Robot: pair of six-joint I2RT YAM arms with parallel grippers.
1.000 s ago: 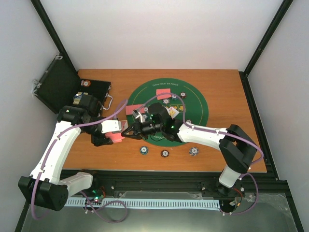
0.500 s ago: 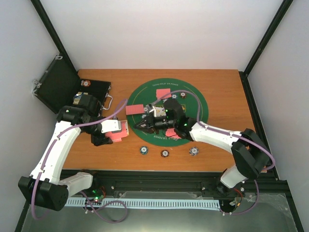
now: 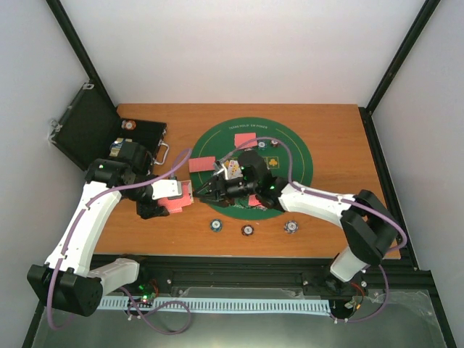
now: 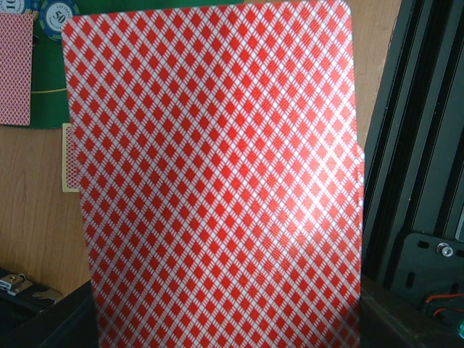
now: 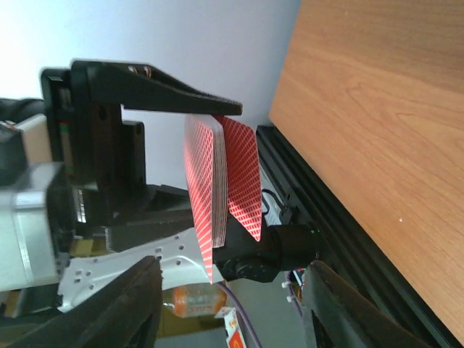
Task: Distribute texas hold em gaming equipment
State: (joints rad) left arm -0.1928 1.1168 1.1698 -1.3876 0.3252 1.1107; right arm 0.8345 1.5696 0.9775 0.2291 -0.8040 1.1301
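Your right gripper point(image 3: 202, 191) is swinging back left toward the red diamond-backed deck point(image 4: 217, 181), jaws standing apart; your left gripper point(image 3: 168, 204) is clamping that slightly splayed stack, centre-left.

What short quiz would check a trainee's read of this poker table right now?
1. True or false: the left end effector grips a deck of red-backed cards.
2. How many poker chips lie on the wooden table between the green mat and the arm bases?
3. Which is open? A: the right end effector. B: the left one.
Key: 1 true; 2 three; 3 A.
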